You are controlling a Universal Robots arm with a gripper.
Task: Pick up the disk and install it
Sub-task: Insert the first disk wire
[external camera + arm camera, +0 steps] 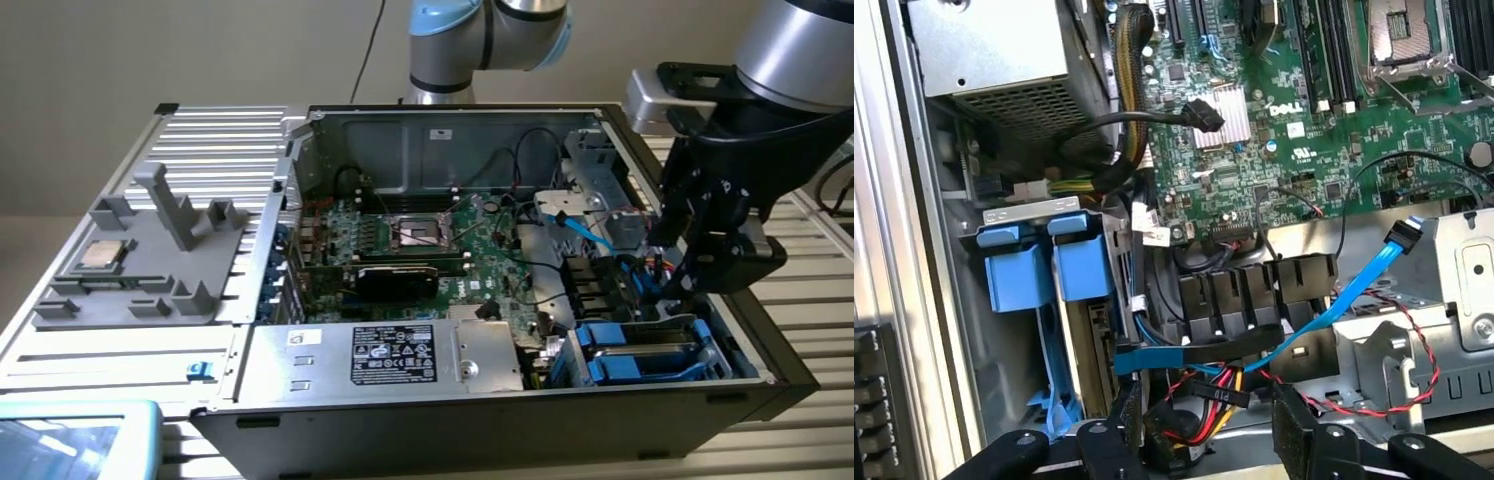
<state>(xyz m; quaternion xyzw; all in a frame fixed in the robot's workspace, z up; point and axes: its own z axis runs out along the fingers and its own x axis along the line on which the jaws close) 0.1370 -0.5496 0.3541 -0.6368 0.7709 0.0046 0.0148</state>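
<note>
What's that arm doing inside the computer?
A robot arm is reaching into an open computer case. Its gripper hangs open, holding nothing, over the wires beside the blue carriers standing in the drive bay. A chip lies on a grey tray beside the case.

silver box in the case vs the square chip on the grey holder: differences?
Size: the silver box is far larger than the chip. Place: the box sits inside the open case; the chip lies outside it on the grey holder, at the exterior view's left. Face: the box carries a black label; the chip shows none. Both are silver and lie flat.
</note>
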